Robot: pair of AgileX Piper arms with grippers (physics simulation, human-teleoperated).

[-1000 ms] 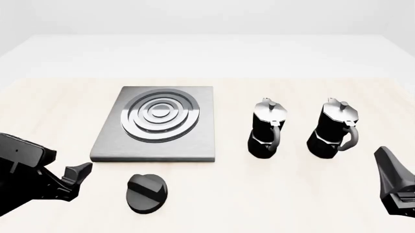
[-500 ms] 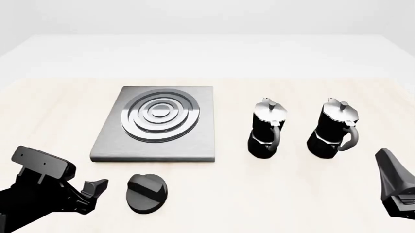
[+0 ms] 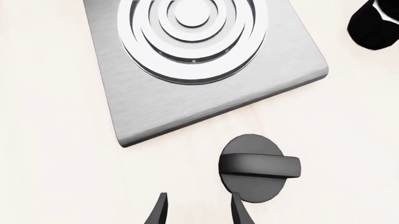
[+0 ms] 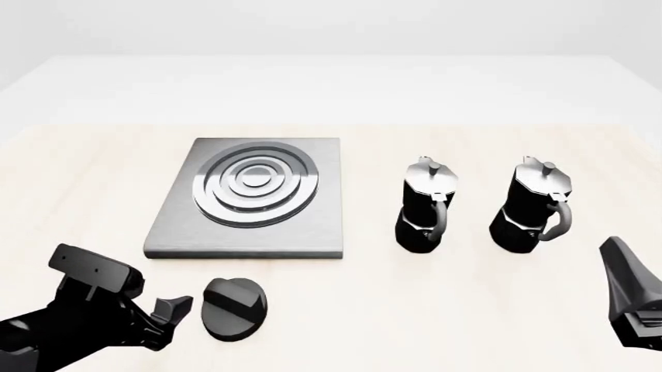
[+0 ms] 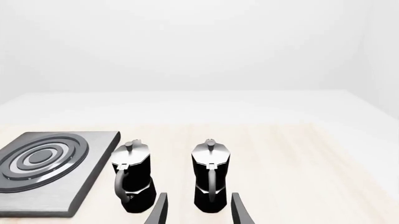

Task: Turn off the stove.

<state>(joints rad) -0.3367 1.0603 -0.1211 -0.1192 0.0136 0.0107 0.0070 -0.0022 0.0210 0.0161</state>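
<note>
The stove is a flat grey metal plate with shiny concentric rings, lying left of the table's middle; the left wrist view shows its plate too. Its round black knob with a raised ridge sits on the table in front of the plate. My left gripper is just left of the knob, low over the table. In the left wrist view the knob lies just ahead of one of the open fingers, with nothing between them. My right gripper hangs open at the near right, far from the knob.
Two black-and-silver moka pots stand upright right of the stove. In the right wrist view both pots stand ahead of the open fingers, with the stove beside them.
My left arm has moved right along the table's near side, closing most of the gap to the knob. The right arm, knob and pots have not moved.
</note>
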